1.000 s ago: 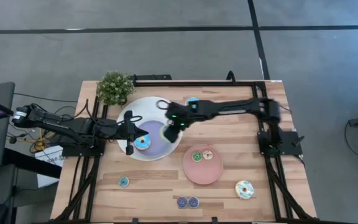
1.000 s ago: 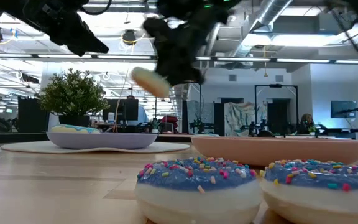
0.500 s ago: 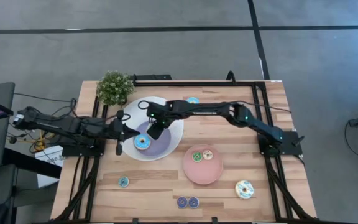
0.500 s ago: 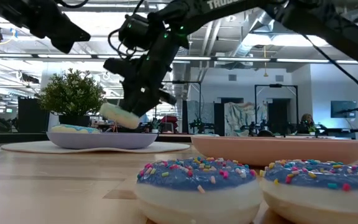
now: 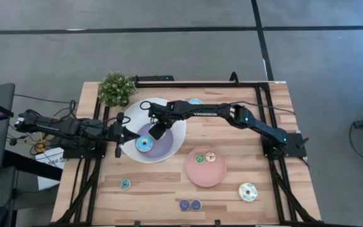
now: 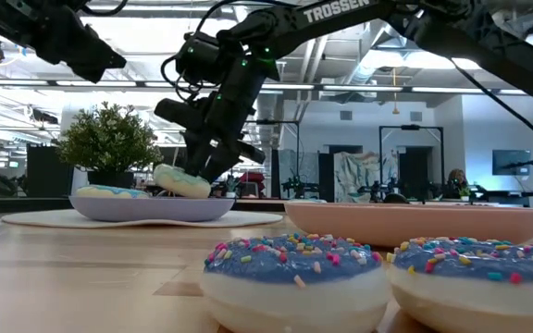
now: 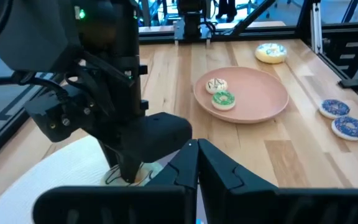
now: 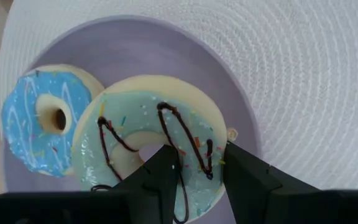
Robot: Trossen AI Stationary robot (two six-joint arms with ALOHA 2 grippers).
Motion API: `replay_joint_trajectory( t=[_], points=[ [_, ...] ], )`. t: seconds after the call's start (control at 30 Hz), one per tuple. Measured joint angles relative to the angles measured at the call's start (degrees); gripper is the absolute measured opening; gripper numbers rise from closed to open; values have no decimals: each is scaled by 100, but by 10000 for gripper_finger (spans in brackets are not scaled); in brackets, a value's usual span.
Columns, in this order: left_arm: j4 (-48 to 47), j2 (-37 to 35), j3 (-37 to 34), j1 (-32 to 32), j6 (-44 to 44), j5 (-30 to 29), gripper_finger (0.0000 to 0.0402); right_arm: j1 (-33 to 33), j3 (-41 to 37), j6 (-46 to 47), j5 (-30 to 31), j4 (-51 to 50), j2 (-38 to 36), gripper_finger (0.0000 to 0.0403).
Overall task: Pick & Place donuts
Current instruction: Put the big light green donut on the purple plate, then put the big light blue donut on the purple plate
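1. Lowered since half a second ago, the right hand (image 5: 157, 130) now brings its pale blue donut (image 8: 151, 152) down to the lilac plate; in the low view the donut (image 6: 182, 181) sits at about the height of the plate's rim, where before it hung clearly above.
2. Its two fingers (image 8: 160, 177) are clenched on the donut, one through the centre hole and one outside the ring, as the right wrist view shows.
3. That donut has dark chocolate-coloured squiggles over light blue icing and is held tilted over the lilac plate.
4. Just beside it on the plate lies a brighter blue donut (image 5: 144, 144) with white stripes; the two overlap at the edge in the right wrist view.
5. At the lilac plate's left edge waits the left hand (image 5: 120, 133), its fingers closed together and holding nothing.
6. On the pink plate (image 5: 214, 177), right of the lilac one and nearer, lie a green donut (image 5: 200, 158) and a white donut (image 5: 210, 156), side by side.
7. Two dark blue donuts (image 5: 190, 205) lie together at the tabletop's (image 5: 232, 139) near edge.
8. A cream donut (image 5: 248, 192) lies near right, a small blue one (image 5: 125, 184) near left.
9. A small potted plant (image 5: 116, 88) stands at the far left corner.
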Motion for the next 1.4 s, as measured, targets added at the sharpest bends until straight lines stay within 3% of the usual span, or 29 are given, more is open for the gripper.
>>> replay_joint_trajectory(
  t=[0.37,0.83,1.07,1.23,1.4],
  points=[
    [-32,-2,0,0,225,6,0,2,-2,1,211,30,0,114],
    [-122,-2,0,0,245,12,0,6,-4,59,198,24,-2,199],
    [-125,-2,0,0,245,12,0,-41,-4,157,-2,29,-90,201],
    [-145,-2,0,2,243,157,0,-88,253,121,-460,-413,-78,194],
    [-194,-2,0,2,221,198,0,-82,461,-576,-694,-1193,-238,182]
  ],
)
